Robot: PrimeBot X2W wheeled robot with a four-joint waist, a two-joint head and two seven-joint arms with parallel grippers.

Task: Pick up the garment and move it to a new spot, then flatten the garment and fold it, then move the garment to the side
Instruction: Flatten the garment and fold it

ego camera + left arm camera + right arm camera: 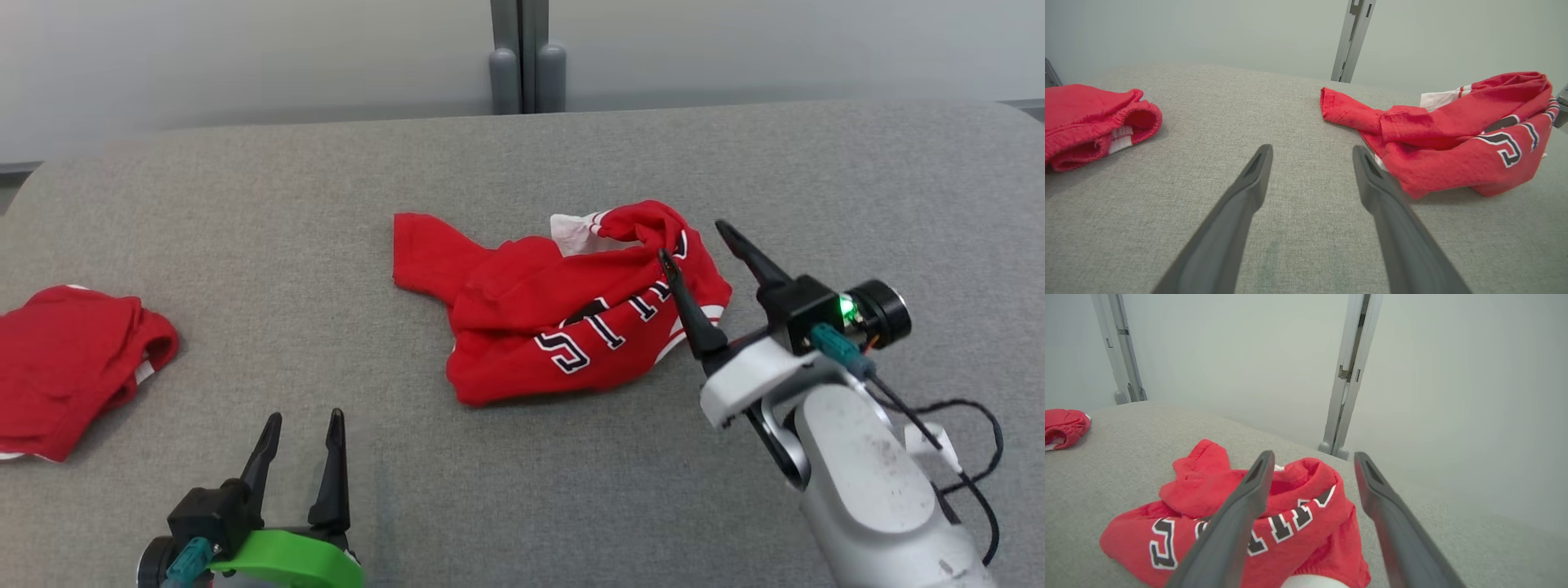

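Note:
A crumpled red garment point(563, 310) with black-and-white lettering lies bunched in the middle of the grey cloth table point(522, 163); one sleeve sticks out to its left. It also appears in the left wrist view point(1453, 139) and the right wrist view point(1290, 514). My right gripper point(692, 242) hovers open over the garment's right end, one finger above the cloth and the other past its right edge, holding nothing. My left gripper point(304, 418) stands open near the table's front left, apart from the garment, with bare table between its fingers point(1249, 179).
A second red garment point(65, 367) lies bunched at the table's left edge, seen too in the left wrist view point(1090, 118) and right wrist view point(1063, 426). A grey post point(526, 57) stands behind the table against a pale wall.

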